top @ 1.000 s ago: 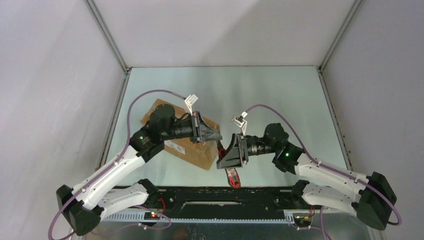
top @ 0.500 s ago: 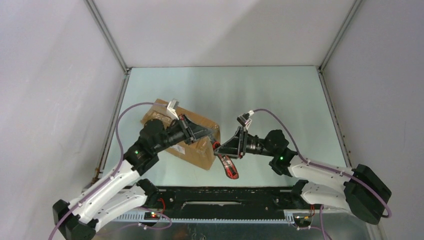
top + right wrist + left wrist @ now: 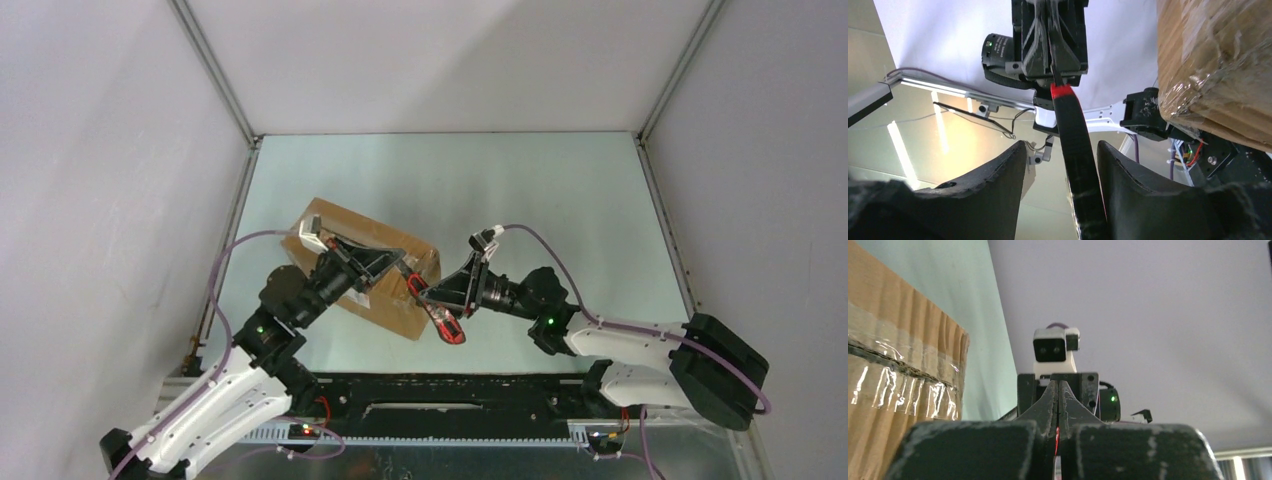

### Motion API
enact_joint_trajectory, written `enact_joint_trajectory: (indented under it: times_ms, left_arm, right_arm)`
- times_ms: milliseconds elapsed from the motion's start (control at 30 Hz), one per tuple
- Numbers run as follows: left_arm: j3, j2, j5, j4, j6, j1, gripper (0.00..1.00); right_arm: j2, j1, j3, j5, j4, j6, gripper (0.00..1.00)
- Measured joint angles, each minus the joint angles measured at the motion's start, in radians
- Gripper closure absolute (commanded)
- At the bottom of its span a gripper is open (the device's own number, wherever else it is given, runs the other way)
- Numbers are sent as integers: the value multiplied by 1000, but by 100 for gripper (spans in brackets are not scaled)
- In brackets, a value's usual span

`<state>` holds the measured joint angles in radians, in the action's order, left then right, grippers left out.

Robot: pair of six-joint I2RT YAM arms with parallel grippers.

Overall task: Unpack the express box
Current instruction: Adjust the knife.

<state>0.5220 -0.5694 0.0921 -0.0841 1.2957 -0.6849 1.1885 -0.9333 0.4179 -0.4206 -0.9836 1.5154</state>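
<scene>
Top external: left tool (image 3: 411, 283) and right tool (image 3: 430, 297) point inward, nearly touching.

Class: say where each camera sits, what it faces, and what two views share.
Top external: overhead behind both arms, facing down on them, table, express box.
Left wrist: on the left arm, looking along the shut left tool at the right arm.
Right wrist: on the right arm, looking through the open right tool at the cutter.
Shared: both wrist views show the taped box.
</scene>
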Motion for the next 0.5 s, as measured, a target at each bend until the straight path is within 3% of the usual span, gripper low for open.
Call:
enact_joint_trajectory:
  times_ms: [367,500]
  left_arm:
    - [-10,72,-158,0,26,0,100]
    - [-10,81,-190,0,28,0,100]
  right_arm:
    - [5,-50,-3,24,-11,0,39]
    - [5,-59,-18,26,-24,-1,48]
